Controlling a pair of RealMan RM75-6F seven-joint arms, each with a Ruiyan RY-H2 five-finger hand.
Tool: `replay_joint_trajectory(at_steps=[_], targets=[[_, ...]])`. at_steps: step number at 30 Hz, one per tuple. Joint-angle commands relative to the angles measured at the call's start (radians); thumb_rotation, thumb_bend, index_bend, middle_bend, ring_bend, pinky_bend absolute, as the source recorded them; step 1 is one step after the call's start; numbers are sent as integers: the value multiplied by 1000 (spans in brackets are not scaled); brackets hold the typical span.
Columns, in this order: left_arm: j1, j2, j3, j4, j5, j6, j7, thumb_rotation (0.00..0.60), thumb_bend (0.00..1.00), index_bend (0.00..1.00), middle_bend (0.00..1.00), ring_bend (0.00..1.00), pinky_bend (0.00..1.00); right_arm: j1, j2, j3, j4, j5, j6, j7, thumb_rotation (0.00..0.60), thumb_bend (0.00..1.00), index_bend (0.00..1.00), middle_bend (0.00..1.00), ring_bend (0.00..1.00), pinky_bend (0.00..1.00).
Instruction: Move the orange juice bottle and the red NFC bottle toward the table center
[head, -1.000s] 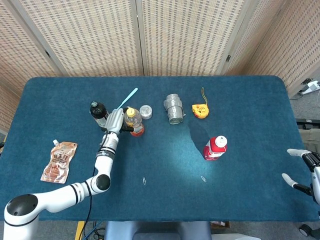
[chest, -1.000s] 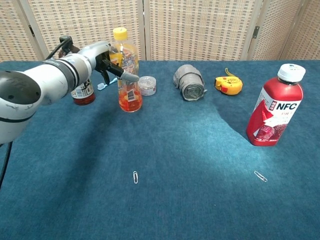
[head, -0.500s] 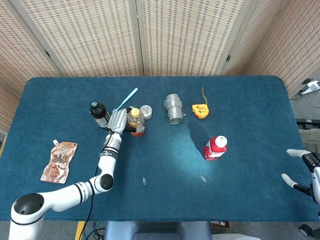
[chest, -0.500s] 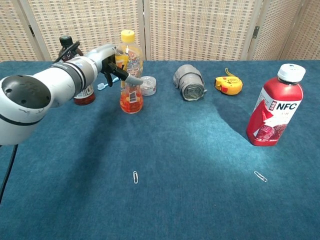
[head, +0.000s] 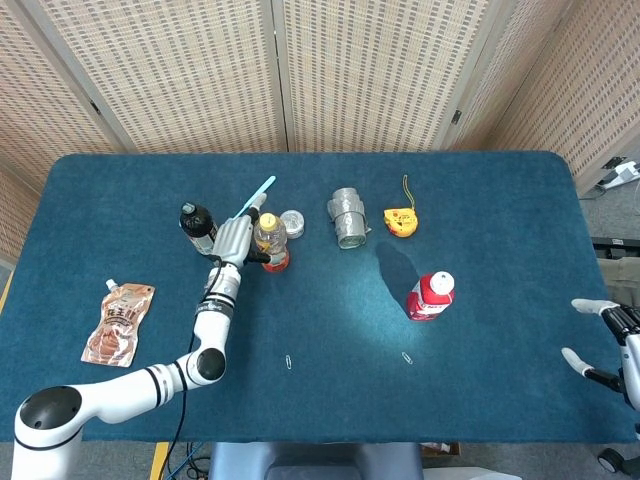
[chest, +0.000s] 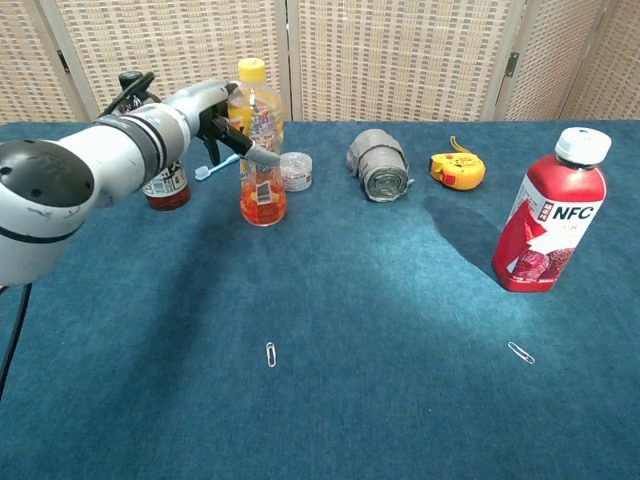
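The orange juice bottle (head: 270, 243) (chest: 257, 150), yellow-capped with a little orange liquid at its base, stands upright at the back left of the blue table. My left hand (head: 232, 240) (chest: 212, 112) is open around it from its left side, one finger crossing the front of its label. The red NFC bottle (head: 430, 296) (chest: 546, 220), white-capped, stands alone at the right with nothing touching it. My right hand (head: 608, 345) hangs beyond the table's right edge, fingers spread and holding nothing; the chest view does not show it.
A dark bottle (head: 197, 226) (chest: 160, 181) stands just left of my left hand. A blue toothbrush (head: 255, 195), small clear jar (head: 292, 222), grey roll (head: 348, 216) and yellow tape measure (head: 400, 220) line the back. A pouch (head: 118, 322) and two paper clips (head: 289, 360) (head: 407, 357) lie nearer.
My left hand and the orange juice bottle have barely moved. The NFC bottle and my right hand have barely moved.
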Motion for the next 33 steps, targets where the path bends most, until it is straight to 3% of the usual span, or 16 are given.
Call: replay_joint_trajectory(at_steps=[1,15,26,33], targets=[[5,18,-6,-26,-26,16,30,600,75,7,352,415,610,1,-1,-1,0,0,-1,-1,600,127,356,390,341,425],[25,98,-7,-187,-94,101,142,600,75,52,351,416,614,4,-5,-3,-1,-1,-9,-10,600,127,356,390,341,425],[69,167,30,-351,-86,172,182,600,75,53,351,415,615,6,-7,-5,-1,-6,-11,-14,600,127,356,390,341,425],[90,197,46,-377,-97,184,188,600,75,53,327,414,615,9,-11,-6,-1,-4,-18,-22,600,127,356,390,341,425]])
